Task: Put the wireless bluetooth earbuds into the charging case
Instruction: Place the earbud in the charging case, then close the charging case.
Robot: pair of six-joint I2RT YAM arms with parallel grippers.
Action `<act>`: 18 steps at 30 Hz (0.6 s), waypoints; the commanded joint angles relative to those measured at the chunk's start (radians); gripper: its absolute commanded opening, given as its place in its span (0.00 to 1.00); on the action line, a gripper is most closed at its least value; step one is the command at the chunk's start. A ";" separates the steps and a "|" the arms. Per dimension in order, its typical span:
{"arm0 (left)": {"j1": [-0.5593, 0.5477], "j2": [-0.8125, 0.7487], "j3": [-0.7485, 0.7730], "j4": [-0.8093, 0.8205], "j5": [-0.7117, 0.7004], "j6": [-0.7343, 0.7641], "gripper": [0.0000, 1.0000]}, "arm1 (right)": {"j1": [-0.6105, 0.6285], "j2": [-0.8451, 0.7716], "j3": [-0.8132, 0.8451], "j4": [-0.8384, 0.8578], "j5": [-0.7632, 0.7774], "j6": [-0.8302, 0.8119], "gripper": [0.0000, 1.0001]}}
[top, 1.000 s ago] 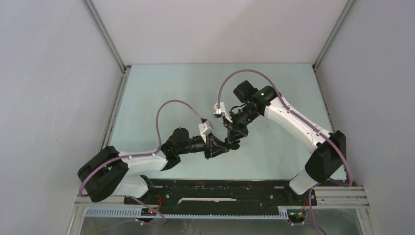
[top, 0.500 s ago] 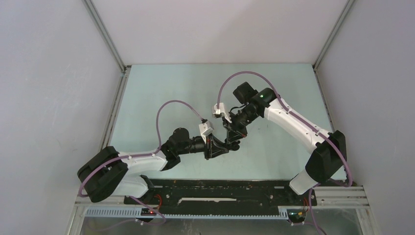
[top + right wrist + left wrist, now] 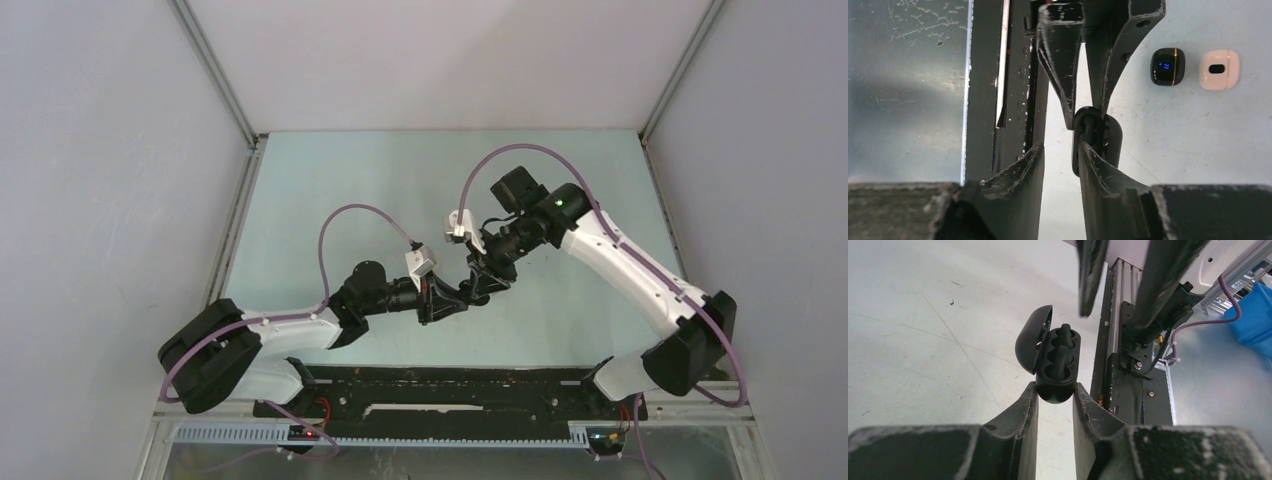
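Pincers first: got left gripper [image 3: 1054,391] clenched on the bottom end of case [image 3: 1072,362], both pads [image 3: 1027,405] pressed against its sides. Seeing right gripper [image 3: 1061,146] with jaws parted, bare gap between them, gripping nothing. Seeing one of its fingers over case in the right wrist view; can't tell whether touching or just in front.

Found case seemingly clear of table [image 3: 330,200], roughly 6 o'clock from the table's middle in the top view, right at the meeting point of both grippers. Pointing in from 8 o'clock for left gripper, from 1 o'clock for right gripper.

Got lid [image 3: 1030,342] swung back toward 10 o'clock of the body in the left wrist view. Spotted black bud [image 3: 1063,347] lying in the wells, stem running along the body. Can't say whether fully seated. Seeing right gripper's fingers [image 3: 1092,275] hanging at 12 to 1 o'clock of case there, apart from it.

Also noticed two small rounded bits on table in the right wrist view, at 1 o'clock of case: black piece [image 3: 1168,66] with a blue mark and gold line, white piece [image 3: 1218,69] with a dark oval just beside it at 3 o'clock. Not touching each other. Can't tell whether buds or little cases. Plus dark rail [image 3: 988,75] at 10 o'clock of case, same view.
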 commanded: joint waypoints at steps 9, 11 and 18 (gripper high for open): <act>-0.004 -0.014 0.056 0.050 0.021 -0.009 0.00 | -0.199 -0.026 -0.029 0.018 -0.130 -0.076 0.52; -0.006 -0.015 0.057 0.050 0.038 -0.010 0.00 | -0.211 0.013 -0.029 -0.022 -0.156 -0.111 0.54; -0.006 -0.015 0.059 0.048 -0.016 -0.017 0.00 | -0.178 0.077 -0.035 -0.196 -0.244 -0.248 0.63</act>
